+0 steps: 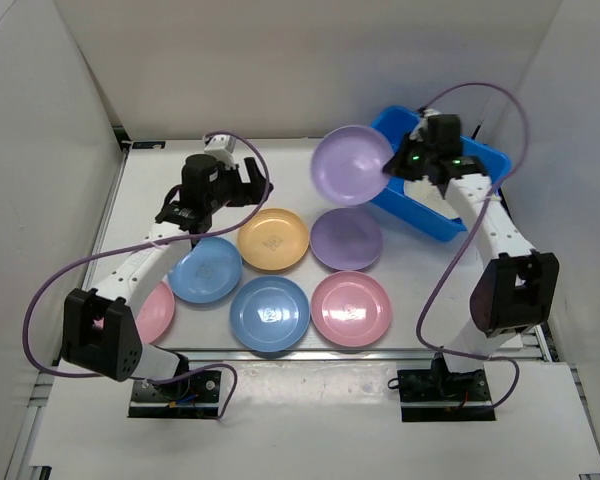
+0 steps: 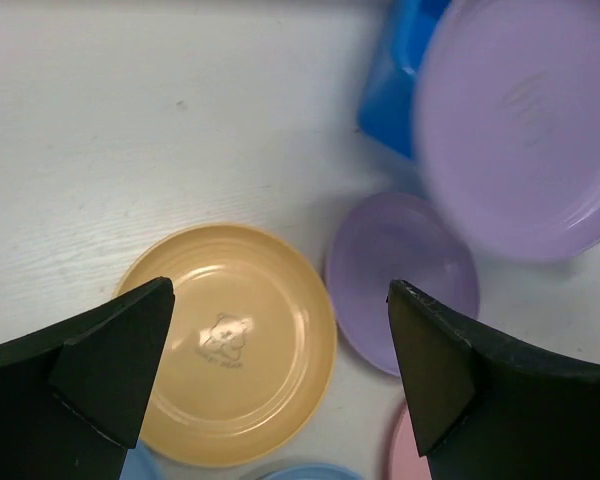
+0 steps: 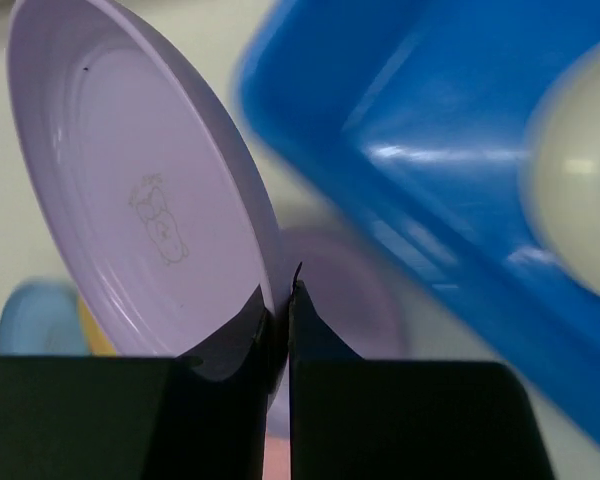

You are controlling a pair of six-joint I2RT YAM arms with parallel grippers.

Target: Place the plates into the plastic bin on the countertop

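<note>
The held plate (image 3: 150, 200), a purple one, is pinched by its rim between the tightly closed fingers of the right gripper (image 3: 283, 300). It is carried on edge, tilted, with its face turned to that gripper's left. Just beyond the fingers and to their right the bin (image 3: 410, 130) is seen. A cream plate (image 3: 580, 190) already lies inside it, at the far right.

The step in hand is judged to be the transfer of the held plate into the bin. In the top view the plate hangs beside the bin's left corner and is not yet over the opening. For the next move, the plate needs to be swung to the gripper's right, past the rolled rim. It should then be lowered towards the cream plate before the fingers are parted. Care is called for so that the plate's lower edge is not caught on the rim.

The left gripper (image 2: 280, 290) is spread wide and nothing is held in it. An orange plate (image 2: 230, 370) lies directly beneath it on the countertop (image 2: 130, 130). A second purple plate (image 2: 400, 280) lies flat beyond, to its right. That plate and the orange one are judged the likeliest to be picked next.
</note>
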